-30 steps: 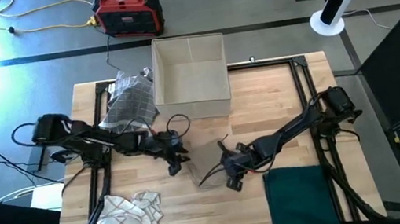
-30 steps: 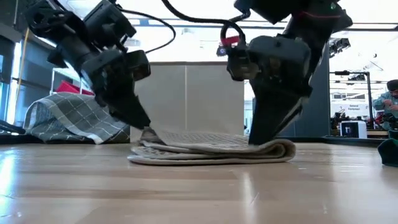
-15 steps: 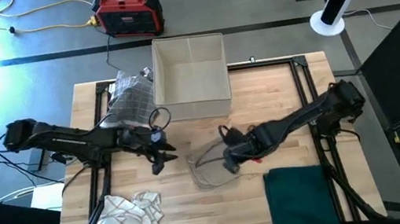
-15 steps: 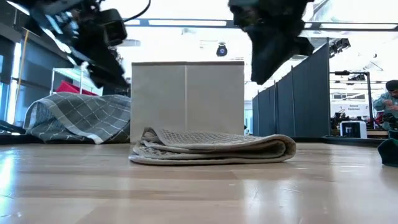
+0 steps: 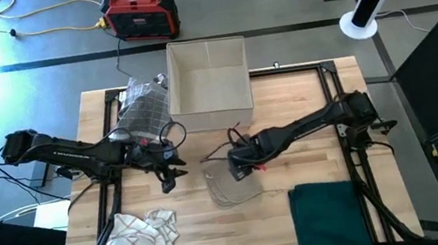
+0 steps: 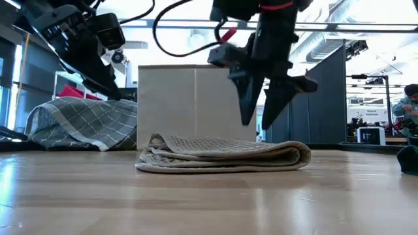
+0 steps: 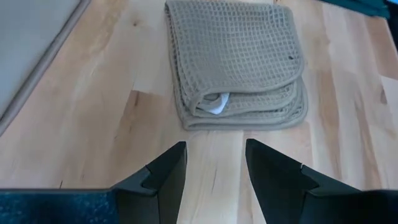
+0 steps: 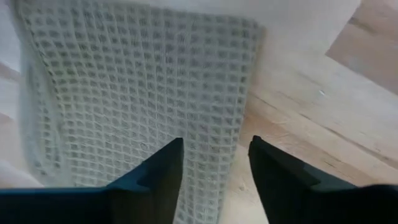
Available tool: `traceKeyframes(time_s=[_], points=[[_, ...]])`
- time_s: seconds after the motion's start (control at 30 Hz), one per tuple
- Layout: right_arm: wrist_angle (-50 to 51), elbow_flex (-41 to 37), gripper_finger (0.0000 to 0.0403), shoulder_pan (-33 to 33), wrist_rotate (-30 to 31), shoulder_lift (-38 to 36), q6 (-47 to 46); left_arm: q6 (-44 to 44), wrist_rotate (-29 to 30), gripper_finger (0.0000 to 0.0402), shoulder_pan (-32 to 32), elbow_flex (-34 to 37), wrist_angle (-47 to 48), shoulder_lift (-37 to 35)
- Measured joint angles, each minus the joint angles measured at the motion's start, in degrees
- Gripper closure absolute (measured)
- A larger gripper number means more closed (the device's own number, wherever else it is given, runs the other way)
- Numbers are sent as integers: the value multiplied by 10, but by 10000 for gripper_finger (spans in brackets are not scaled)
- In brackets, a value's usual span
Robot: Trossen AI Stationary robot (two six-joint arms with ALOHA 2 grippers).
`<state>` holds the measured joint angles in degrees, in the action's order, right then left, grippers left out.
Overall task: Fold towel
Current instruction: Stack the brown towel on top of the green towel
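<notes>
I saw the folded beige waffle towel [image 5: 232,183] flat on the counter [image 5: 305,118]; right end effector [image 6: 264,121] open directly above it, left end effector [image 5: 168,180] open, empty, just beside.

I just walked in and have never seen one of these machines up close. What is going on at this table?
A two-armed robot is folding towels. A beige towel lies folded flat mid-table, and neither arm holds it. The right gripper hangs open just above it; the left gripper is open too, off to the side. A plaid towel sits heaped by a box, a crumpled checked one waits at the table's near edge, and a green one lies folded.
</notes>
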<state>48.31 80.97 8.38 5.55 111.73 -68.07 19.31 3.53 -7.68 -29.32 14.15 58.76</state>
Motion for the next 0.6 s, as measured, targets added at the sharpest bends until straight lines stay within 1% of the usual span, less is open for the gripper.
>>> traceKeyframes(time_s=[0.17, 0.23, 0.3, 0.37, 0.4, 0.43, 0.5, 0.53, 0.57, 0.6], points=[[-15, 0, 204, -1, 4, 31, 11, 0, 1, 243, 0, 0, 0, 1], [-30, 0, 204, -2, 0, 44, 13, 0, 1, 243, 0, 0, 1, 1], [-43, 0, 212, -4, -19, 58, 21, 0, 1, 243, 0, 0, 3, 1], [-55, 0, 235, -5, -41, 70, 29, 0, 3, 243, 0, 0, 8, 1], [-57, 1, 255, -6, -48, 71, 34, 0, 3, 243, 0, 0, 10, 1], [-60, 1, 280, -6, -55, 73, 38, 0, 3, 243, 0, 0, 12, 1], [-64, 1, 346, -6, -66, 73, 41, 0, 3, 243, 0, 0, 18, 1], [-63, 1, 372, -6, -72, 69, 47, 0, 3, 243, 0, 0, 18, 1], [-60, 0, 384, -3, -77, 64, 49, 0, 3, 243, 0, 0, 18, 1], [-53, -1, 385, 1, -79, 57, 37, -1, 4, 243, 0, 0, 19, 1]])
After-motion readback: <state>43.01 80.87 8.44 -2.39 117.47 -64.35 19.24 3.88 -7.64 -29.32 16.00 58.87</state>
